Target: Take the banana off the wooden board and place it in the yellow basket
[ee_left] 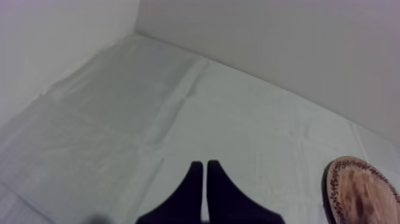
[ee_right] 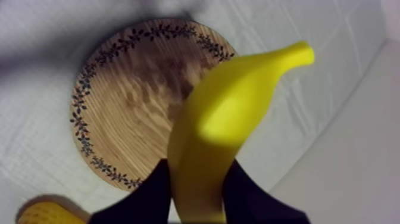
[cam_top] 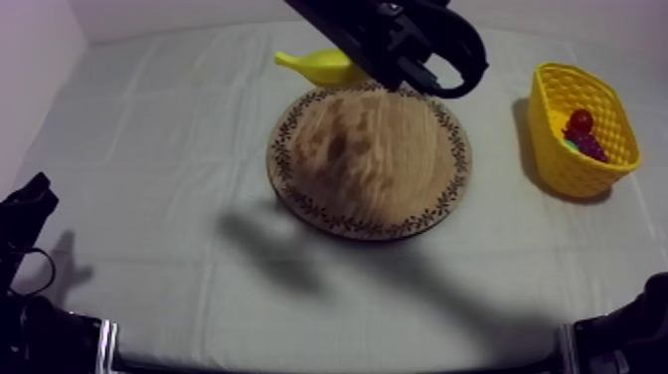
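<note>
The right claw [ee_right: 199, 190] is gripping the banana [ee_right: 229, 119], with one black finger pressing on each side of the fruit's thick end. The banana's narrow tip is pointing away from the claw. In the right wrist view the banana is hanging in front of the board [ee_right: 131, 89], not touching it, and the board's top is lying bare below. From above, the right arm is reaching in from the upper right, and the banana [cam_top: 320, 67] is sticking out leftward from the claw just past the board's [cam_top: 368, 164] far rim. The arm is casting a soft shadow across the tabletop [cam_top: 149, 199] in front of the board.

The basket [cam_top: 567, 169] is standing at the right side, well apart from the board. A small red fruit [cam_top: 580, 121] is lying in it, with grapes [cam_top: 593, 147] just beside.

The left claw [ee_left: 204, 164] is resting low at the left edge of the tabletop, its fingers lying together as a narrow wedge with nothing between them. The board's rim [ee_left: 360, 190] is showing off to its side.
</note>
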